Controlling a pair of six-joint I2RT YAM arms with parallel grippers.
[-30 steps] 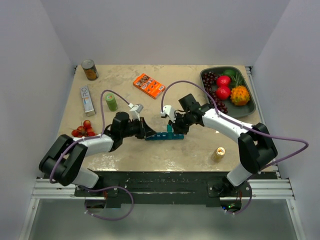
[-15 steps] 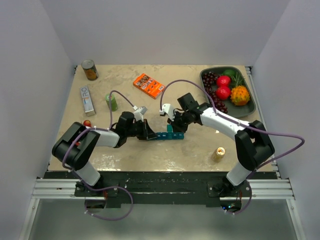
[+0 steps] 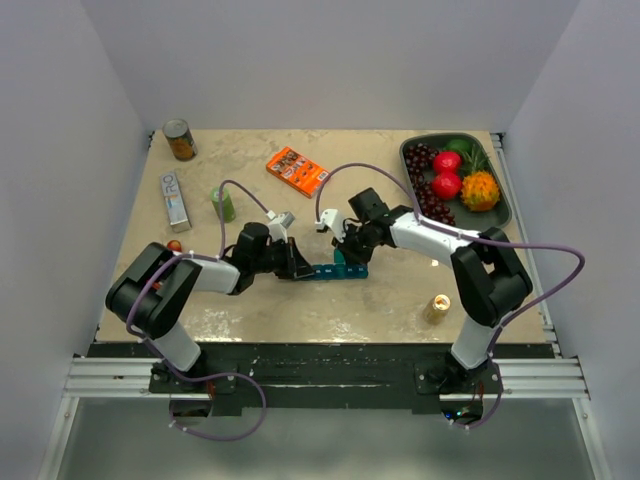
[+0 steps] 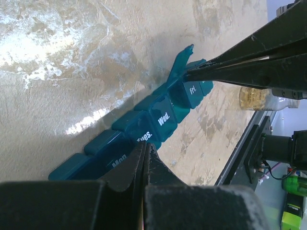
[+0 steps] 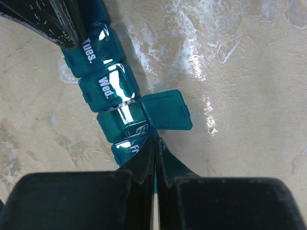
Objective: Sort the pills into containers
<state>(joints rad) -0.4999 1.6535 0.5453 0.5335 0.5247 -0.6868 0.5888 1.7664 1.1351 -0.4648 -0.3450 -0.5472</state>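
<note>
From my seat the table (image 3: 300, 315) was the widest thing in view. At its middle, between the two arms, lay the teal pill organizer (image 3: 328, 271), flat and running left to right. My left pincer (image 4: 145, 149) had its fingers pressed together with nothing between them, tips resting on the strip about where the Monday and Tuesday cells met. My right pincer (image 5: 156, 145) was likewise closed on nothing, its tips against the Friday cell, just beside the one lid (image 5: 166, 111) that stood open. The amber bottle (image 3: 437, 307) stood well apart, toward the near right of the table. I saw no loose pills.

I judged the organizer light, stiff and slick, apt to skate on the table if prodded from one end. Pinning one end while working the other seemed wise. The lids looked thin and hinged; I would catch each by its free lip, gently, not by the hinge.
</note>
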